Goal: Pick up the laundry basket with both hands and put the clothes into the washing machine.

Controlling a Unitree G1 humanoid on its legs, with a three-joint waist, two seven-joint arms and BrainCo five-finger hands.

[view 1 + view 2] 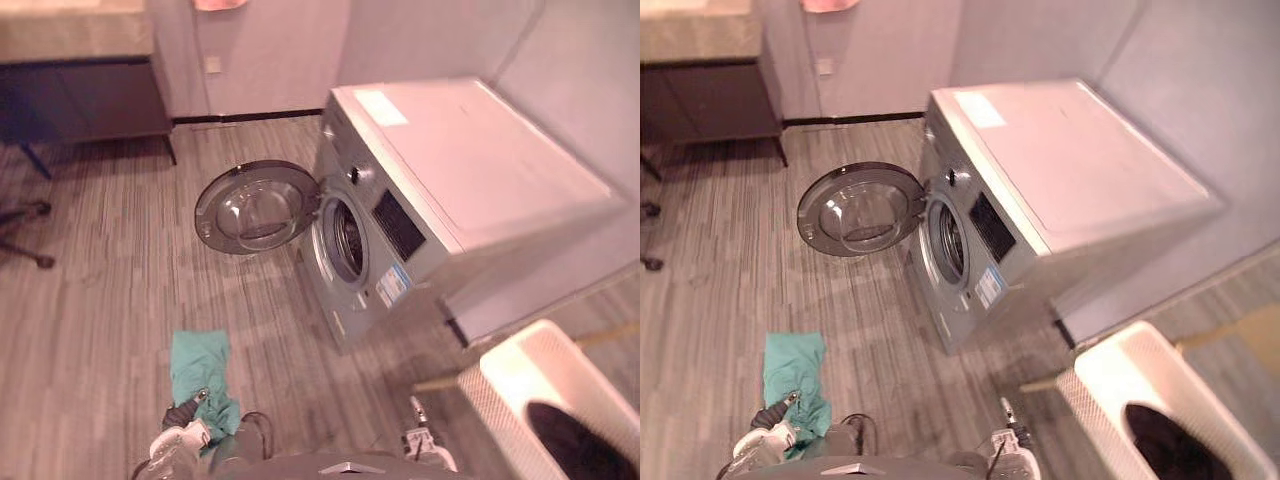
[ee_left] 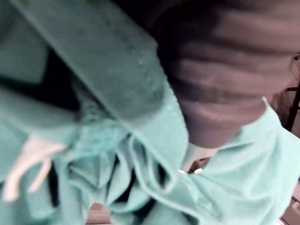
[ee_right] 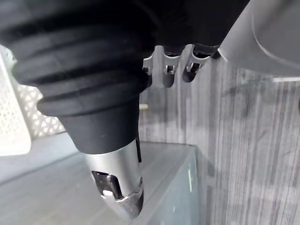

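Teal garment (image 1: pixel 200 372) wrapped round left robot hand (image 2: pixel 220 79), lower left, hanging twd floor (image 1: pixel 110 300); grip buried in cloth, can't tell. Right robot hand (image 3: pixel 89 75) relaxed, empty, nr white laundry basket (image 1: pixel 520 385). Basket on floor, right of washing machine (image 1: pixel 470 170), w/ dark clothes (image 1: pixel 580 447) inside. Round door (image 1: pixel 255 207) wide open.

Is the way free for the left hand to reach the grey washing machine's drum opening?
Likely yes: the round glass door stands swung wide, and nothing blocks the line from left hand to drum opening.
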